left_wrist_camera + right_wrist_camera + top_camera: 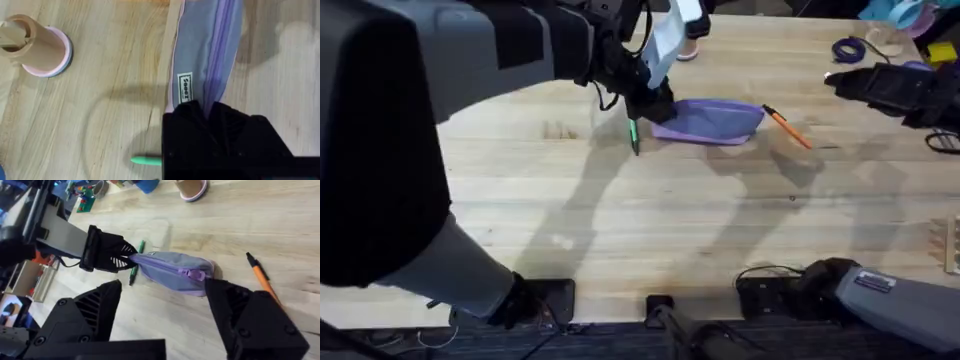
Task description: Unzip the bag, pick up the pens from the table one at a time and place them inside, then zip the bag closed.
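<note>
The flat lilac fabric pouch (172, 270) is pinched at its left end by the left gripper (131, 257); the right gripper (162, 302) is spread.

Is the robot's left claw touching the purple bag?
Touching. In the right wrist view the left gripper pinches the end of the bag, with fabric bunched between its fingers.

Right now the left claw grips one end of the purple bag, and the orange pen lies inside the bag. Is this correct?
Not quite. The left claw does grip one end of the purple bag, but the orange pen lies on the table beside the bag's other end, as the overhead view shows.
</note>
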